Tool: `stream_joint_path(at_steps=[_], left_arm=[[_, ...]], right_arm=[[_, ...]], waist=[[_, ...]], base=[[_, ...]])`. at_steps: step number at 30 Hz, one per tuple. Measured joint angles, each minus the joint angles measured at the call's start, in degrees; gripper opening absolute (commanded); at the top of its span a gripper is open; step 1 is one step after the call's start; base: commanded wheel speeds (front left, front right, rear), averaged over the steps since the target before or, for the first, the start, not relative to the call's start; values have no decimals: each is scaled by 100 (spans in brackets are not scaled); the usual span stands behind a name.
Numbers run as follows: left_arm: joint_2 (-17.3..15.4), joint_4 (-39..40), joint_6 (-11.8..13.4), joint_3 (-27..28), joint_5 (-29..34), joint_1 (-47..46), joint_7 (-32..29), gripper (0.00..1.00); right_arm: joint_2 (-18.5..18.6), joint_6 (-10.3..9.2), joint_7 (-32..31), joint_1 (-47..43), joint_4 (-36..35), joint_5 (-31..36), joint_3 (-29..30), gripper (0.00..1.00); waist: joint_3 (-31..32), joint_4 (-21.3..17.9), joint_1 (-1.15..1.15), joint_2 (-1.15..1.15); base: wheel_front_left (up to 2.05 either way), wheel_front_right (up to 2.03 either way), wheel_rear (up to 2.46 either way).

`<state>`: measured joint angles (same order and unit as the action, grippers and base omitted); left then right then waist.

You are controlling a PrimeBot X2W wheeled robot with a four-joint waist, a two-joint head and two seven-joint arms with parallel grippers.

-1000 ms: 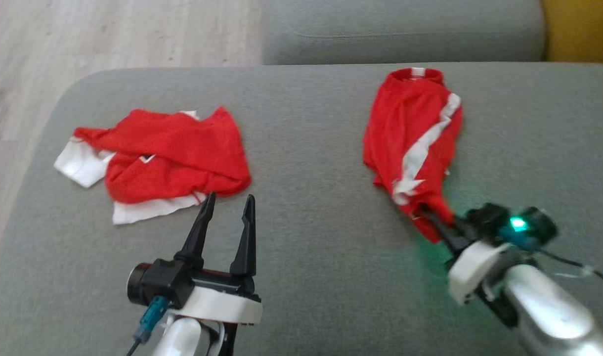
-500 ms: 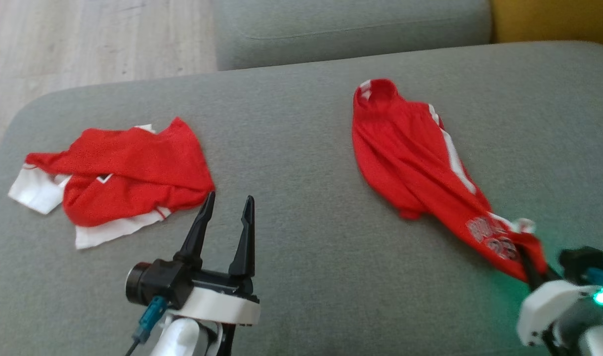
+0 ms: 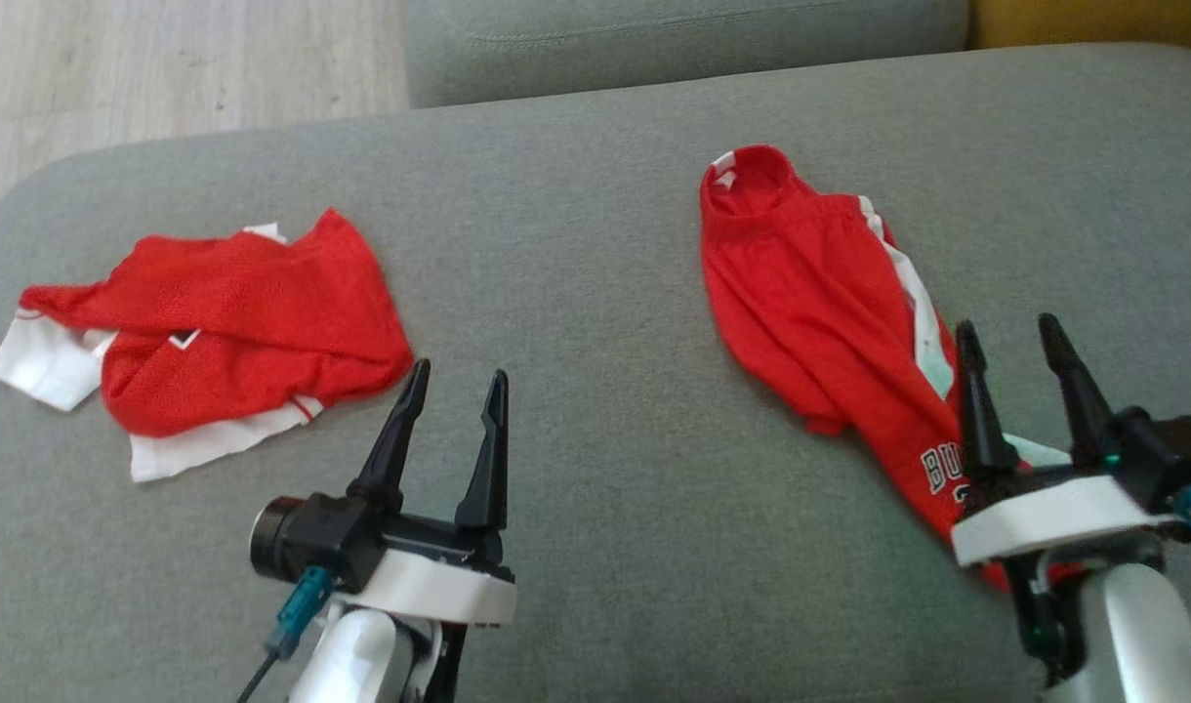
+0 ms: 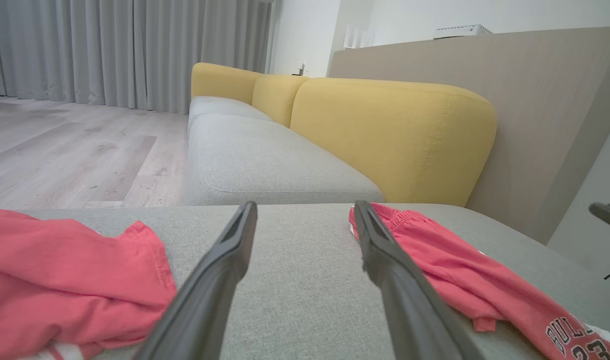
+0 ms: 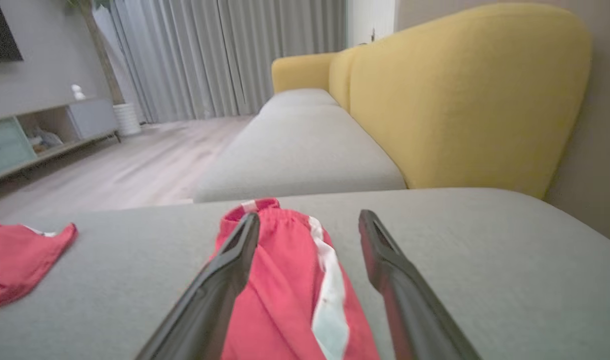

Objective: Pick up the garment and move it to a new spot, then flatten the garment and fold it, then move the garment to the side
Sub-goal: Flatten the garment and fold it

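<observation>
A: So, where are the red mesh shorts with the white stripe (image 3: 810, 293)?
B: Stretched on the grey fabric cushion (image 3: 576, 244), right side. The right gripper (image 3: 1007, 330) is over their lower end, spread wide, empty.
A: Room?
B: Bare cushion leftward; the left gripper (image 3: 459, 376) is spread and empty too.

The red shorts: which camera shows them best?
The head view: the shorts show nearly whole from above, their lower end behind the right gripper. Left wrist view sees them low, side-on; right wrist view, close up, waistband and stripe.
</observation>
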<state>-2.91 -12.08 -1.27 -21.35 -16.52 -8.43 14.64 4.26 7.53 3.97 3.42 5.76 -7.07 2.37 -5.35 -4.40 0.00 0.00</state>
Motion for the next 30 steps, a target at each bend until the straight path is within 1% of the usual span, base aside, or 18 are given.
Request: stream_joint_path(at_steps=[3,6,8,9,12,14,18,20,22,25,26,29,30], left_arm=[[1,-4,-11,-2,0,-62,0,100],[0,-3,-26,-2,0,-72,0,100],[0,-4,-31,-33,2,-77,0,100],[2,-4,-31,-65,2,-97,0,100],[0,-9,-32,-70,2,-205,0,100],[1,-9,-32,-82,2,-310,0,100],[2,-10,-33,-110,2,-433,0,100],[2,-10,-33,-124,-4,-454,0,100],[2,-10,-33,-144,-3,-465,0,100],[3,-11,-33,-164,-3,-548,0,100],[3,-11,-33,-164,-3,-598,0,100],[4,-12,-33,-167,-3,-642,0,100],[4,-12,-33,-167,-4,-650,0,100]], right_arm=[[-18,0,274,87,24,-146,-268,100],[-29,0,319,86,274,-125,-553,100],[-67,0,318,126,464,-126,-558,100],[-90,0,308,322,676,-99,-378,100],[-93,0,152,883,989,59,98,100],[-102,0,-81,1339,1271,96,504,100],[-110,0,-616,2151,2017,474,1343,100],[-105,0,-870,2463,2447,598,1588,100],[-104,0,-1005,2676,2804,845,1664,100],[-79,0,-1105,2910,3292,1025,1668,100],[1,0,-1107,3026,3577,1135,1655,100],[133,0,-1106,3166,3931,1279,1692,100],[165,0,-1101,3227,4031,1288,1691,80]], waist=[[-45,93,0,0],[-122,184,0,0],[-196,252,0,0],[-281,328,0,0],[-443,438,1,0],[-551,518,0,0],[-759,698,1,0],[-854,790,1,0],[-940,873,1,0],[-1045,990,1,0],[-1099,1043,1,0],[-1140,1087,0,0],[-1143,1092,0,0]], base=[[0,0,0],[0,0,0],[0,0,0],[0,0,0],[0,0,0],[0,0,0],[0,0,0],[0,0,0],[0,0,0],[0,0,0],[0,0,0],[0,0,0],[0,0,0]])
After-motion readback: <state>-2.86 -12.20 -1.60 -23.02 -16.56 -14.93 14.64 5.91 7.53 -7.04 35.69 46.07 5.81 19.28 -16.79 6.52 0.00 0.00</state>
